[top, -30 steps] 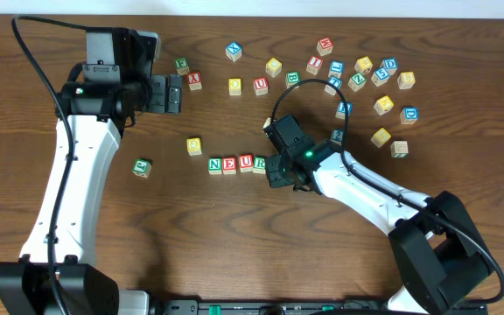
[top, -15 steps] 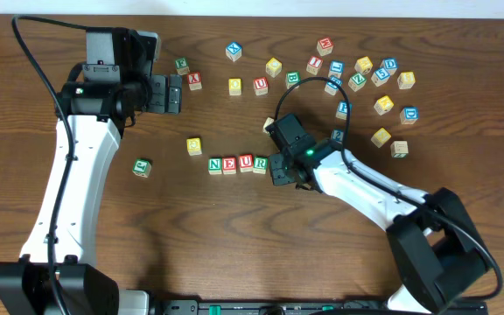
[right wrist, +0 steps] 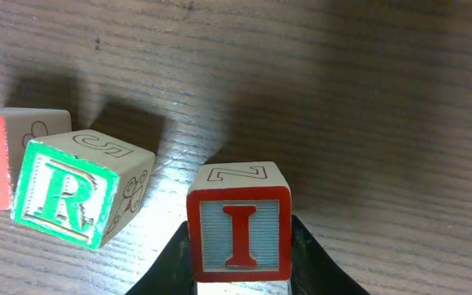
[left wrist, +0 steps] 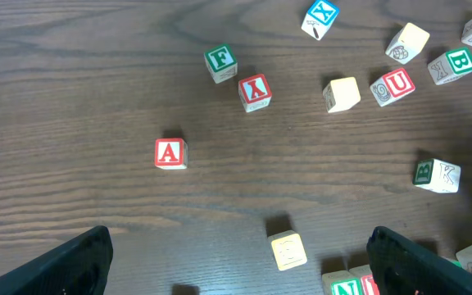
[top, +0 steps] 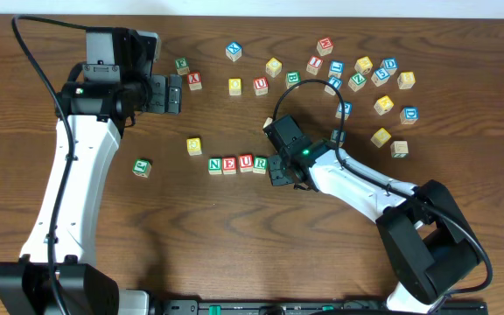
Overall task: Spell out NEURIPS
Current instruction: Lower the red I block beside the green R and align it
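On the brown table, cubes N (top: 214, 164), E (top: 229, 164), U (top: 245, 163) and R (top: 259, 164) stand in a row. My right gripper (top: 278, 169) is at the row's right end, shut on a red I cube (right wrist: 239, 233). In the right wrist view the I cube is a small gap to the right of the tilted green R cube (right wrist: 79, 195). A yellow-faced cube (top: 194, 145) lies left of the row and also shows in the left wrist view (left wrist: 288, 250). My left gripper (top: 175, 94) is open and empty, high at the back left.
Loose cubes lie along the back: a red A (top: 194, 80), a green F (top: 182, 65), a blue X (top: 234, 51) and a cluster at the back right (top: 366, 74). A green-lettered cube (top: 142, 166) sits alone at the left.
The right gripper stays beside the R with the I cube; its arm behind it has swung slightly left. The left arm has not moved.
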